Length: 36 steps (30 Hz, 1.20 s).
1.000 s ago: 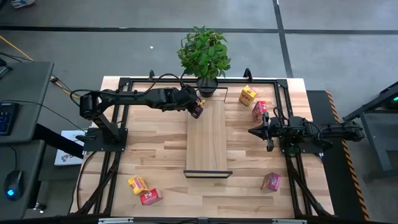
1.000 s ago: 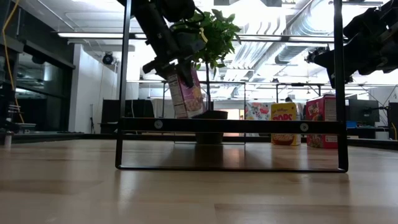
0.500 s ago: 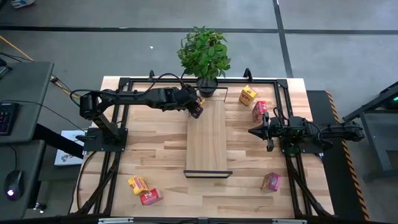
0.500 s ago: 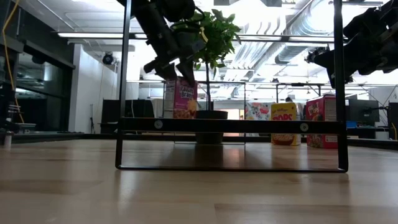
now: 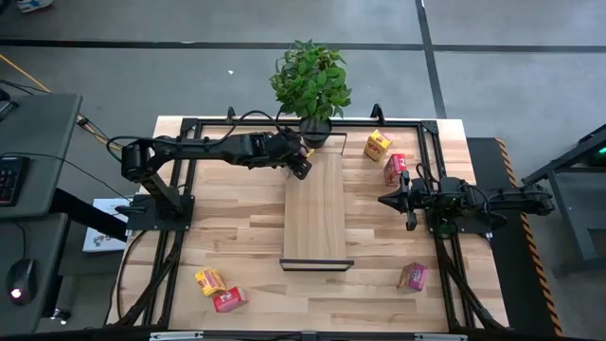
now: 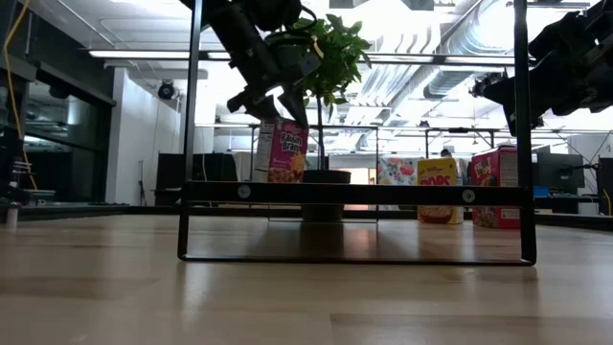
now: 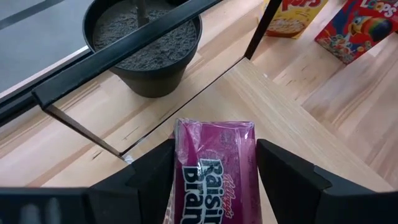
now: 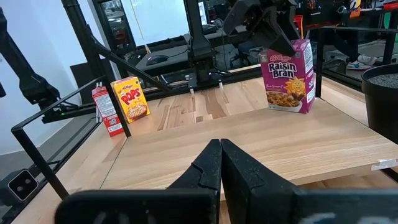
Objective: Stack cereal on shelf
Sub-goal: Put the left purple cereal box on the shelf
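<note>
the small magenta cardboard raisin bran box (image 6: 281, 152) stands upright at the twelve o'clock end of the long light-wood shelf board (image 5: 315, 213), beside the potted green plant (image 5: 311, 80). the left tool (image 5: 299, 163) hovers over it, fingers spread on either side. the right tool (image 5: 409, 201) waits at three o'clock above the counter (image 5: 237, 242), fingers pressed together.

Grey concrete floor (image 5: 189, 76) w/ dark seam lines runs round the butcher-block table (image 5: 237, 246); a grey desk (image 5: 33, 142) sits at far left w/ a keyboard (image 5: 9, 180) & a mouse (image 5: 21, 281). A potted plant (image 5: 311, 80) stands at the table's far edge, center. Low view: open ceiling w/ silver ducts (image 6: 431, 43) & bright strip lights (image 6: 144, 55), white wall (image 6: 139, 134) on the left, dark glazed partitions beyond.
</note>
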Available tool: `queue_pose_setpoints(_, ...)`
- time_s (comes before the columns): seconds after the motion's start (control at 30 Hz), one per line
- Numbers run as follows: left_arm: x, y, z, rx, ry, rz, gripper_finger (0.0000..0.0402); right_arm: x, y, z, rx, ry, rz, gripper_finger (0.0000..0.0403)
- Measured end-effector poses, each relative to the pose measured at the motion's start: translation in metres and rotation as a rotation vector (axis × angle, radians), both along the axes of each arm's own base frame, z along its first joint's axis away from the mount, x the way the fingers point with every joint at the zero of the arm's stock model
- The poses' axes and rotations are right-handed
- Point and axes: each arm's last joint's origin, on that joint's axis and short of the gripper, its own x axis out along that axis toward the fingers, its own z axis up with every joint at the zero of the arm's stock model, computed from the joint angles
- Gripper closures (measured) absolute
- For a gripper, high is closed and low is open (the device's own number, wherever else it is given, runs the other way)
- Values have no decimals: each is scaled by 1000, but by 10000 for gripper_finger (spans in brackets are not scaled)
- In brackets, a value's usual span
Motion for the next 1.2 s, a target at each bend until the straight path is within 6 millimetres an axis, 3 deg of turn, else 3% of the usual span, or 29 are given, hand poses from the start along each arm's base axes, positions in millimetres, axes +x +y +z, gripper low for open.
queue_pose_setpoints(0.37,-6,3,9,26,1,7,187,0,0,0,0,0,0,402)
queue_pose_setpoints(0.6,-19,2,33,60,-66,25,187,0,0,0,0,0,-1,402)
queue_pose_setpoints(0.93,-50,-12,69,155,-45,-108,187,0,0,0,0,0,-1,402)
queue_pose_setpoints(1.2,-79,-27,80,159,65,-150,187,0,0,0,0,0,0,402)
